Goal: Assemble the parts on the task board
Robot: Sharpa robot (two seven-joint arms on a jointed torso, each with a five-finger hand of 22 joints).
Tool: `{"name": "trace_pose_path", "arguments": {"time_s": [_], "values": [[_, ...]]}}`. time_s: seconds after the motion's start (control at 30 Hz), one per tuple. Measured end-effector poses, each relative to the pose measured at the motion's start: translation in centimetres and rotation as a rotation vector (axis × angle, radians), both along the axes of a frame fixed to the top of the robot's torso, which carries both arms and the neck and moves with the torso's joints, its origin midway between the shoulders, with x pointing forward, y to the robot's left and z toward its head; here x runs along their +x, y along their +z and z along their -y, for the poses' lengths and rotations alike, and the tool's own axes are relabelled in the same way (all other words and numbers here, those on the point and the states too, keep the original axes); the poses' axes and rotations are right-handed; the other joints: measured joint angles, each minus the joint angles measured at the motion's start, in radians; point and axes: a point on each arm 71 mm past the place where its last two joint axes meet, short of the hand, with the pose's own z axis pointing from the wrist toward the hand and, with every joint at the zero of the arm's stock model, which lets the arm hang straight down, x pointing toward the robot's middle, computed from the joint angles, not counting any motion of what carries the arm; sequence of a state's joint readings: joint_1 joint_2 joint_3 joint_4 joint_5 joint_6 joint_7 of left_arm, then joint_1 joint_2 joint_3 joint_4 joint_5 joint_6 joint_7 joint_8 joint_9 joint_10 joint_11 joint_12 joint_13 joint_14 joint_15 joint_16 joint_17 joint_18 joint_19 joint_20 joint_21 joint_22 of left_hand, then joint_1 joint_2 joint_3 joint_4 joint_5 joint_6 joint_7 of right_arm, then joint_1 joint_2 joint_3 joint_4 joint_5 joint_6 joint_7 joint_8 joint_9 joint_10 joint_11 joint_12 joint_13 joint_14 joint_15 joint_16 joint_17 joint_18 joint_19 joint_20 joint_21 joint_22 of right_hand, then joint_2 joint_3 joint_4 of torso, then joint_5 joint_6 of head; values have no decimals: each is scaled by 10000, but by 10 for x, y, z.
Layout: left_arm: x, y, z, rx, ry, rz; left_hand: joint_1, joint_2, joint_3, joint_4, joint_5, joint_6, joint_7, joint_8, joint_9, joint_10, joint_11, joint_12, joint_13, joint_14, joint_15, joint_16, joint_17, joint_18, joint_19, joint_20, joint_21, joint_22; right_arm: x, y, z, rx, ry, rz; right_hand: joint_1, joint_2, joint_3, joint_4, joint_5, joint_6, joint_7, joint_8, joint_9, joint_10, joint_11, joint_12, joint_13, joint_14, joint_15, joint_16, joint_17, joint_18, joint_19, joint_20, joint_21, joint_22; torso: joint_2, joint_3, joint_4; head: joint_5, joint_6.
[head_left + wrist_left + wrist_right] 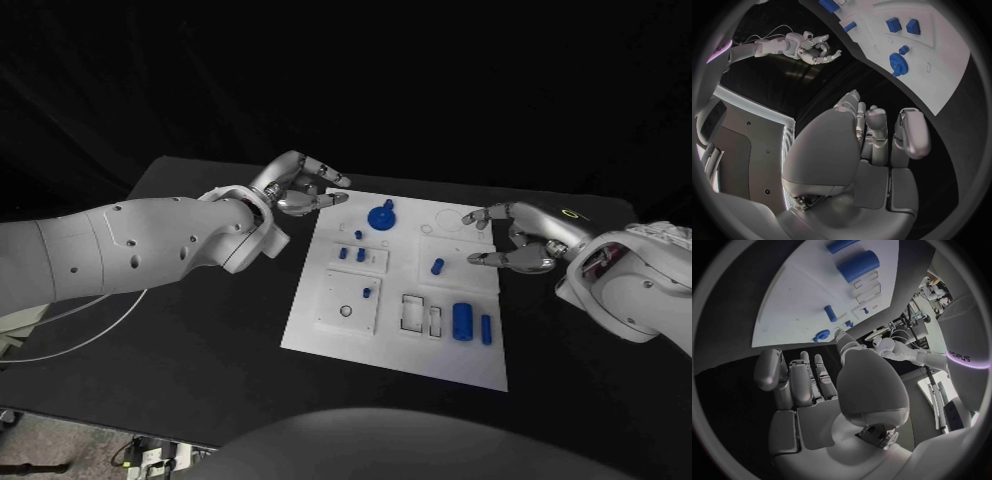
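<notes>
Task board: white rectangular plate at the middle of the black table, long axis running away from the robot, slightly skewed so the far end leans toward the robot's right.

Parts on the board:
- Blue gear, near the far end, flat on the board, a small knob on top.
- Two small blue pegs, side by side on a raised square panel behind the middle.
- Short blue pin, right of the pegs, long axis roughly along the board.
- Small blue peg, on the near-left square panel, beside a ring-shaped hole.
- Large blue cylinder, lying down near the right edge, long axis along the board.
- Slim blue bar, just beside the cylinder, parallel to it.
- Two empty rectangular slots, left of the cylinder.

Left hand: at the board's far left corner, fingers curled loosely, empty; apart from the gear.

Right hand: at the board's right edge, fingers partly spread and pointing toward the board, holding nothing.

Surroundings: black backdrop behind the table; white cable looping under the left arm.
</notes>
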State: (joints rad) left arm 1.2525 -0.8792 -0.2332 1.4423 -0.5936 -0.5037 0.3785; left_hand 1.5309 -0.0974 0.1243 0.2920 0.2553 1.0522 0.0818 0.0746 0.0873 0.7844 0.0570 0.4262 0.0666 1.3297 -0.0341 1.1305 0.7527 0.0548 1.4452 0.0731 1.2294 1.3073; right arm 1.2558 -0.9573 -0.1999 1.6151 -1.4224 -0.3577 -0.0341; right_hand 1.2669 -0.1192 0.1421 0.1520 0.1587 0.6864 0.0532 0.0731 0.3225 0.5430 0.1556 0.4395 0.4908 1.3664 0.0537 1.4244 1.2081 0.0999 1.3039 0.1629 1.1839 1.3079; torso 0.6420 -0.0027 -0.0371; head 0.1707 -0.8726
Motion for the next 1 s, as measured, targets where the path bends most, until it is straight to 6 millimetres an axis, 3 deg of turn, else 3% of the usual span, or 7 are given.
{"name": "trace_pose_path", "arguments": {"time_s": [0.2, 0.57, 0.63, 0.87, 1.0], "values": [[-1, 0, -2, -17, -13, 39, 0, 0, 0, 0, 0, 0, 0, 0, 1, 0, 0, 0, 0, 0, 0, 0, 1, 0, 0, 0, 0, 0, 2, -23, 9, 13, -365, -513, 445, 140, 29, 29, 445, 204, 204, 88, -58, 0, -2, 165, -111, 0, 0, 47, 8, 0, 0, 0, 1, -1, 18, 3, -21, -78, 0], [-2, -1, -3, -31, -35, 43, 74, 73, 0, 0, 0, 4, 4, 0, -8, 0, 0, 0, 0, 0, 0, 0, 1, 1, 0, 0, 0, 0, 1, -53, -6, 289, -82, -996, 706, 295, -49, -50, 473, 232, 642, 123, -154, 669, -114, 637, -220, 35, 35, 94, 42, 1, 110, 33, 216, -2, 11, 2, -7, -142, 0], [-2, -1, -3, -31, -35, 38, 95, 94, 0, 0, 0, 38, 37, 0, -8, 0, -1, 0, 0, 0, 0, 0, 1, 0, 0, 0, 0, 0, 1, -56, -9, 354, -15, -1016, 791, 297, -58, -90, 814, 360, 721, 241, -114, 746, -137, 709, -249, 36, 35, 94, 40, 1, 110, 32, 216, -2, 6, 1, -6, -142, 0], [-2, -2, -4, -32, -55, 1, 95, 94, 0, 1, 33, 38, 38, 0, -7, 0, -1, 0, 0, 0, -1, 0, 1, 0, 1, -1, 1, 0, 0, -64, -19, 602, 204, -1077, 1008, 384, 116, -337, 2130, 516, 733, 387, -2, 1009, -218, 1102, -244, 36, 35, 132, 12, 1, 146, -3, 260, -3, 5, -2, -7, -127, 0], [-2, -2, -4, -35, -74, -22, 137, 136, 27, -26, 57, 38, 37, 0, -7, 0, -1, 0, 0, 0, 0, 0, 2, 0, 1, -1, 1, 0, 0, -66, -25, 747, 327, -1081, 1048, 344, 195, -416, 2469, 551, 769, 392, 28, 1193, -258, 1333, -164, 36, 35, 132, 12, 1, 145, -3, 262, -3, 8, -7, -12, -123, 0]]}}
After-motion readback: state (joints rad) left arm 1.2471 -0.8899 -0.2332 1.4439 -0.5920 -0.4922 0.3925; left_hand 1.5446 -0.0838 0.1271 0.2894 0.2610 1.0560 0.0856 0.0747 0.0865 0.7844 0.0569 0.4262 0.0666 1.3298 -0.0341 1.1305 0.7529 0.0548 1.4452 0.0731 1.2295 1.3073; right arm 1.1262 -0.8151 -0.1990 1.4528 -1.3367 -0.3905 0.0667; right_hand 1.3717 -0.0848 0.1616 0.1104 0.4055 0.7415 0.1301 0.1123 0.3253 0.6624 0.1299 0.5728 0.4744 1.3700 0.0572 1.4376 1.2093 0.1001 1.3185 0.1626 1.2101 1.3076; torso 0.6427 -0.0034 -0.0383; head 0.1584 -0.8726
